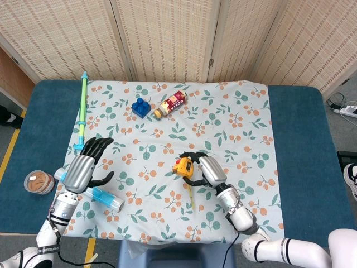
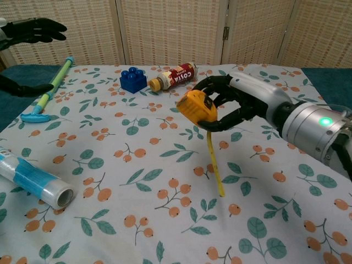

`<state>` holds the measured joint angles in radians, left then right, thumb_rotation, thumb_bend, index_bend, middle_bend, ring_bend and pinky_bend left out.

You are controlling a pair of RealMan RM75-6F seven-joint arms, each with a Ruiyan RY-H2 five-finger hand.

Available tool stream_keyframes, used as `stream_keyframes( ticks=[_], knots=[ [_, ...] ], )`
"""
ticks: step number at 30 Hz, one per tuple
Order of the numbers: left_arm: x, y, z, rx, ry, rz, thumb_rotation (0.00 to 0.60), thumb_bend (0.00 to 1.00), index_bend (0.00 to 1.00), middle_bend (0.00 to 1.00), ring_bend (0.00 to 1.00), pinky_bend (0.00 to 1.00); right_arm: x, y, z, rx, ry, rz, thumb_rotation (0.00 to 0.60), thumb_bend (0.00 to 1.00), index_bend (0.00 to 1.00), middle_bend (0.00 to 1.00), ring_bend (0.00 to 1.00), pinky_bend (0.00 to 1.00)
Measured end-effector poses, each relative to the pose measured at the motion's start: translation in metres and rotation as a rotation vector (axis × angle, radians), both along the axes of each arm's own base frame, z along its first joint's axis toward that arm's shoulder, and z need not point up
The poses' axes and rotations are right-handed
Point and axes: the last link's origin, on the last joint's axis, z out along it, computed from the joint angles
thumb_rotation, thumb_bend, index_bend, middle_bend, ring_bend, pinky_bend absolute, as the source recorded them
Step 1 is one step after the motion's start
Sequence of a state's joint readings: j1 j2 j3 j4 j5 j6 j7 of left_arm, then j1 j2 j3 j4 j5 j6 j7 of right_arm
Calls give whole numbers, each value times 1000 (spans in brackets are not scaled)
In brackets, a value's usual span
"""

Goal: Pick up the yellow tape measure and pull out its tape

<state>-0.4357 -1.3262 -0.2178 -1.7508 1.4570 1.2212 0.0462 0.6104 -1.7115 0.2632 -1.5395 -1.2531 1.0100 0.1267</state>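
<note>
My right hand (image 1: 204,170) (image 2: 231,102) holds the yellow tape measure (image 1: 183,166) (image 2: 196,106) lifted above the middle of the floral cloth. A short length of yellow tape (image 2: 215,163) (image 1: 189,192) hangs out of it, its tip just above the cloth. My left hand (image 1: 87,163) is raised over the left side with its fingers spread and nothing in it; in the chest view only its dark fingertips (image 2: 34,28) show at the top left.
A clear roll with a blue label (image 1: 103,196) (image 2: 32,181) lies front left. A green and teal stick (image 1: 82,110) (image 2: 49,89), a blue brick (image 1: 141,107) (image 2: 132,80) and a coffee bottle (image 1: 172,104) (image 2: 173,75) lie at the back. A small tin (image 1: 38,182) sits off the cloth at left.
</note>
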Motion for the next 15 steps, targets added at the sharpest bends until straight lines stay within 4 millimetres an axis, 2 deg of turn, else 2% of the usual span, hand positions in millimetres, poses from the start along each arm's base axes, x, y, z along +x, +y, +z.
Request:
stream_keyframes(
  ticks=[3, 8, 15],
  knots=[
    [18, 4, -9, -24, -5, -20, 600, 345, 91, 116, 94, 0, 12, -1, -9, 0, -80, 30, 600, 407, 490, 448, 388, 230],
    [37, 5, -19, -39, 11, -54, 600, 326, 76, 111, 89, 0, 26, -4, -26, -16, -144, 77, 600, 407, 490, 447, 388, 230],
    [67, 0, -34, -66, 11, -118, 600, 324, 73, 112, 89, 0, 35, -6, -39, -29, -179, 111, 600, 407, 490, 445, 388, 230]
  ],
)
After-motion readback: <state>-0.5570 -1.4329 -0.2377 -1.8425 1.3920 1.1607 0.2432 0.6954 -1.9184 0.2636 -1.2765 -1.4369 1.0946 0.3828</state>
